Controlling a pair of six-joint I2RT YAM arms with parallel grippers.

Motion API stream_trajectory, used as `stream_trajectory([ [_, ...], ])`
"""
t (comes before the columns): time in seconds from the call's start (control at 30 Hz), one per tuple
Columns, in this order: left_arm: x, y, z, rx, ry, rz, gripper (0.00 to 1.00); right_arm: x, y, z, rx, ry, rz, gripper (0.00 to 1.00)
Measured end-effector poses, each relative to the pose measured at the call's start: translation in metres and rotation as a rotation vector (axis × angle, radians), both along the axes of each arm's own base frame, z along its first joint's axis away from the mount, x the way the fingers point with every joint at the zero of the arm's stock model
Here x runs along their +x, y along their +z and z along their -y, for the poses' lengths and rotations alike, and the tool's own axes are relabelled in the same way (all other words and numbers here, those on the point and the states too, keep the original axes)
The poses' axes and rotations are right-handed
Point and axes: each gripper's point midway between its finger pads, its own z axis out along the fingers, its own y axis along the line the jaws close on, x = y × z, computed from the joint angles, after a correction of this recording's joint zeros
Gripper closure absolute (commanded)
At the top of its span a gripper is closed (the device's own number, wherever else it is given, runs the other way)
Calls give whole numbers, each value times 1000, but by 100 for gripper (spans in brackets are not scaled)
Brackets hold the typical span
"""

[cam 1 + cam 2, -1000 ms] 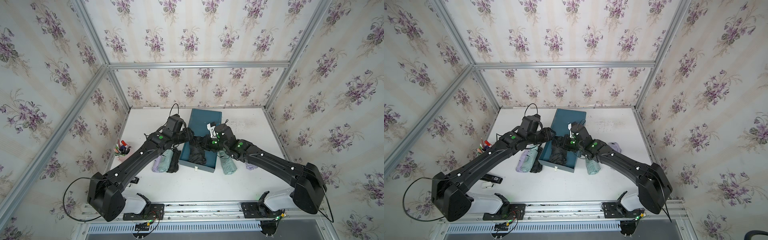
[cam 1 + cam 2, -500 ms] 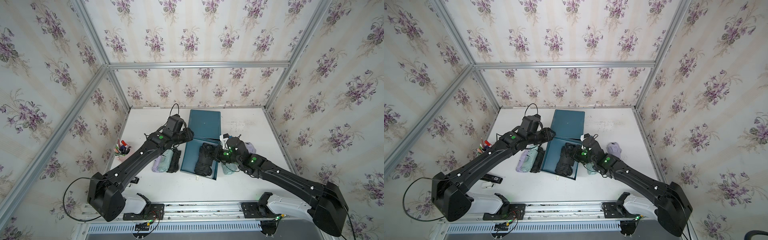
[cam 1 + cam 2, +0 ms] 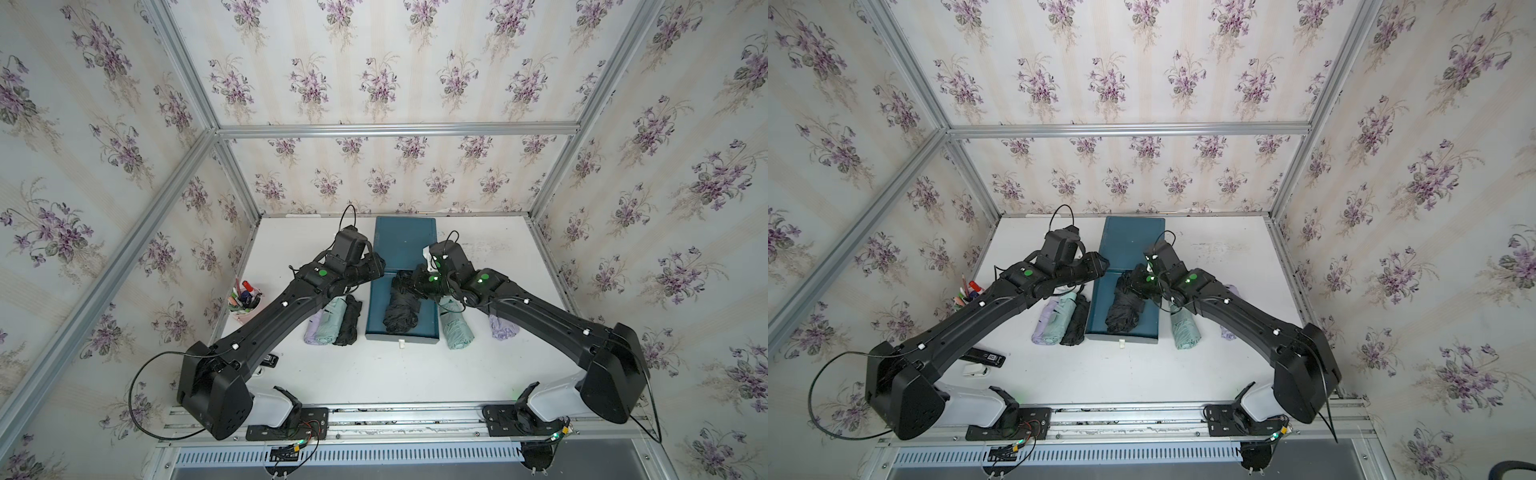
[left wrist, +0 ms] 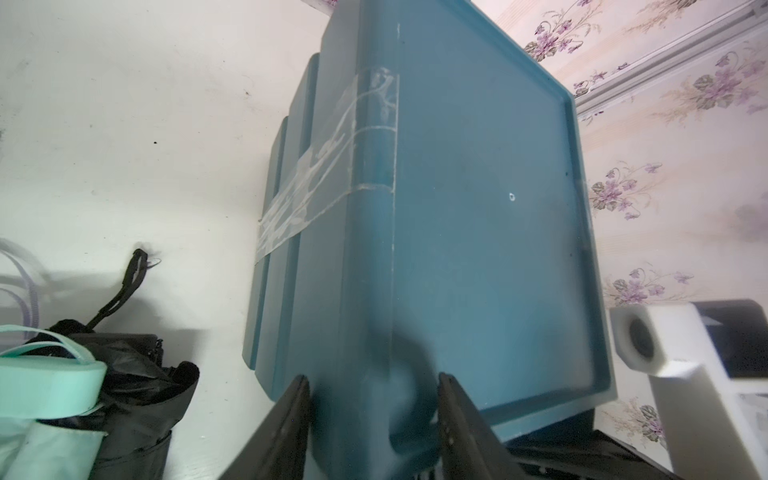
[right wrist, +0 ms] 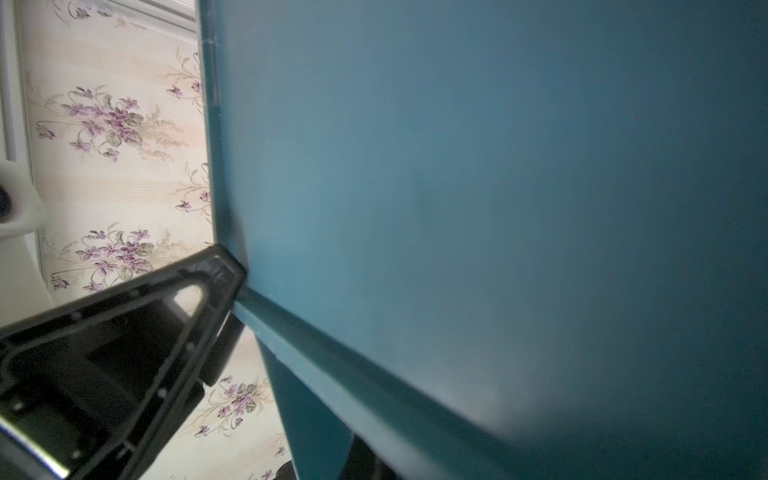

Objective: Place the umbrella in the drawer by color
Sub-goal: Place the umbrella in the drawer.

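Black umbrella [image 3: 401, 307] lying in the open drawer [image 3: 376, 309], right gripper [image 3: 415, 281] over its far end, jaws unreadable; left gripper [image 4: 374, 378], clamped on the cabinet [image 3: 405, 241], should brace it while the drawer closes.

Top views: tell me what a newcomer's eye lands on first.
First, the left arm and the right arm, both black, meet at the blue cabinet at the table's middle. Its open drawer holds a black umbrella. Next, folded umbrellas flank the drawer: a row of three on the left arm's side, a mint umbrella and a lilac umbrella on the right arm's side.
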Motion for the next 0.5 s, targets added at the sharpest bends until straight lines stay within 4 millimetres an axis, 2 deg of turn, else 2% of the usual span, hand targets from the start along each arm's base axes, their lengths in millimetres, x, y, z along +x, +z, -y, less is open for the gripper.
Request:
stream_trajectory([
  [0.07,-1,0,1,-5,-4,-3,52,5,1,-6,-12,21,10,48],
  [0.23,-2,0,2,-8,-9,-8,52,1,8,-4,-52,54,52,27],
  [0.33,-4,-1,3,-12,-11,-21,52,-7,14,14,-116,42,81,19],
  [0.5,3,-4,8,-19,-14,-27,52,-24,38,36,-214,40,152,15],
])
